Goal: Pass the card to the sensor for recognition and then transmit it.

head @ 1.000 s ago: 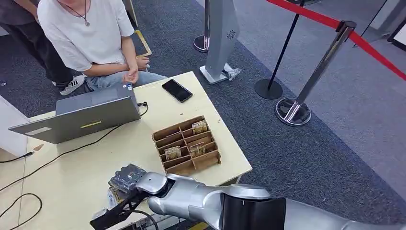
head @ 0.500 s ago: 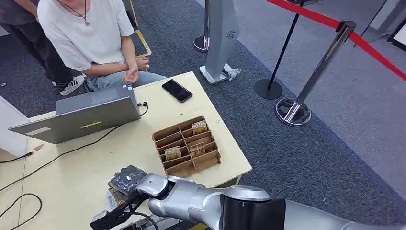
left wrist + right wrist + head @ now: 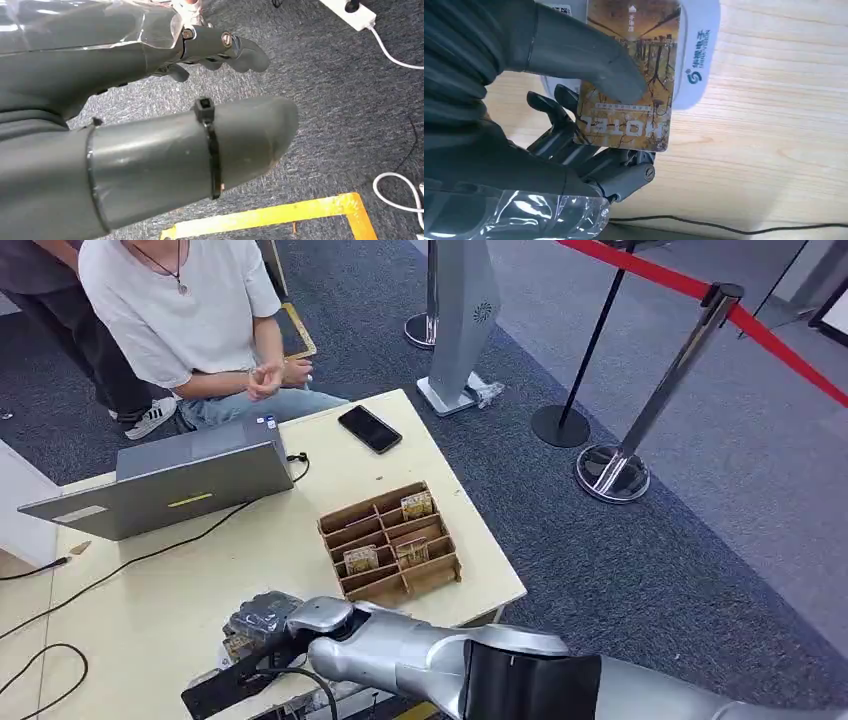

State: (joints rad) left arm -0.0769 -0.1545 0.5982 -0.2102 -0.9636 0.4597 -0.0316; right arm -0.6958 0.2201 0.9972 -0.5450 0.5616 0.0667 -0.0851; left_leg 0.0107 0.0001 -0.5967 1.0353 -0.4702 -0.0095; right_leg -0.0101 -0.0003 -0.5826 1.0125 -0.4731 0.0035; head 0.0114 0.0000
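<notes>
Right wrist view: right hand (image 3: 574,135) pinches the hotel card (image 3: 629,75) flat over the white sensor (image 3: 701,50) on the worktop (image 3: 774,150), probably so it reads.

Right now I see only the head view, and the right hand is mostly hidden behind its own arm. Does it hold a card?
Observer: Yes. In the right wrist view the right hand pinches a hotel card between thumb and fingers.
Operator: Is the card near the sensor?
Observer: It is in front of a white reader that lies on the wooden table; I cannot tell whether they touch.
Operator: And the left hand? It is outside my view.
Observer: The left hand holds nothing and hangs over grey carpet.
</notes>
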